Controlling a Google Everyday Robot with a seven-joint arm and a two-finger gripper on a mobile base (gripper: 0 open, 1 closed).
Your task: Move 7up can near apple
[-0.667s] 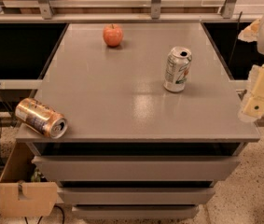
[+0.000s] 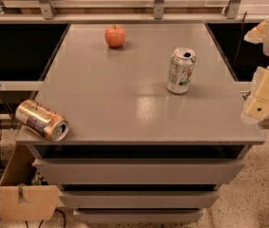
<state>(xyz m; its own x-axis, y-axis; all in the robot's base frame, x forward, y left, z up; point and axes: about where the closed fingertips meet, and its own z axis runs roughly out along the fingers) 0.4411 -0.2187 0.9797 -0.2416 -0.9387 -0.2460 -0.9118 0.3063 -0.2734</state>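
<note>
The 7up can (image 2: 181,71) is silver-white with green lettering and stands upright on the right half of the grey table top (image 2: 124,103). The red-orange apple (image 2: 115,35) sits near the far edge, left of centre, well apart from the can. My gripper (image 2: 261,102) is cream-coloured and hangs at the right edge of the view, beside the table's right front corner. It is to the right of the can, a little nearer the front, and touches nothing.
A gold-orange can (image 2: 42,120) lies on its side at the table's front left corner. The table has drawers (image 2: 139,171) below. A metal rail (image 2: 124,4) runs behind the far edge. A cardboard box (image 2: 24,198) stands on the floor at lower left.
</note>
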